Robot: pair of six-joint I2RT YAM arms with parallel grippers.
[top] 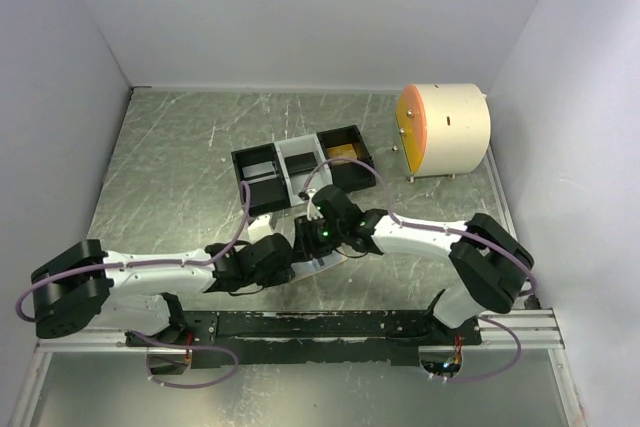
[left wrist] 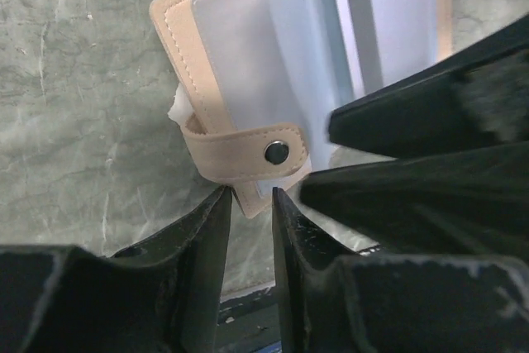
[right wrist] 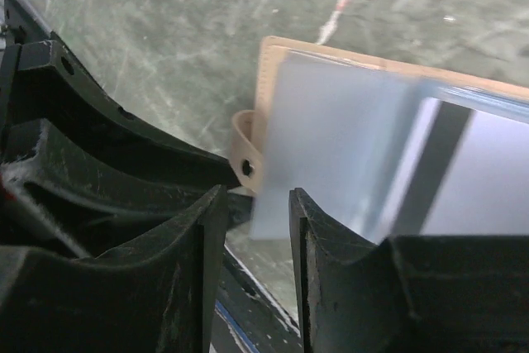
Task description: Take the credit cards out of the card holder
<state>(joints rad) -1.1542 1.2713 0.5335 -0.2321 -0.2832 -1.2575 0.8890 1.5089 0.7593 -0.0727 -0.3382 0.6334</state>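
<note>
Flanking one card holder [left wrist: 240, 64] with one snap strap [left wrist: 235, 157]: left claw [left wrist: 250, 196] narrowly spread, right claw [right wrist: 258, 196] unclear

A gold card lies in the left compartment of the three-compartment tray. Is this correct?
No. The gold card lies in the right compartment of the three-compartment tray; the top external view shows it.

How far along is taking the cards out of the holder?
Apparently done: a gold card lies in the tray. In hand: the left gripper and right gripper, jaws slightly apart, work at the open card holder. Remaining: a striped card sits in it.
</note>
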